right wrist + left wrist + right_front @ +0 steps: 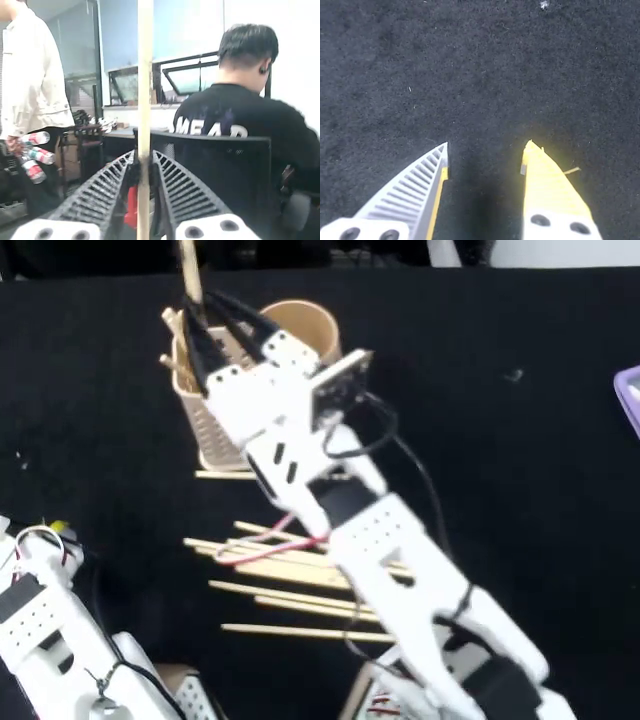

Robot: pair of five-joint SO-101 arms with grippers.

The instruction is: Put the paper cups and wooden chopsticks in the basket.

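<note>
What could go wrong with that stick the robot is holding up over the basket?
1. The chopstick stands upright in the right jaws, so it might tilt or slip.
2. The basket already holds a paper cup and slanting chopsticks; it could snag on them and fall outside.
3. The right arm hangs over the loose chopsticks and might scatter them.

HIDDEN/CUT | basket (197, 422): side toward 3 o'clock behind right arm (400, 550) | paper cup (305, 325): only rim and upper wall show | held chopstick (189, 270): runs off frame at 12 o'clock | loose chopsticks (270, 562): 3 o'clock ends under the arm | purple object (630, 395), 3 o'clock edge: cropped, kind unclear
</note>
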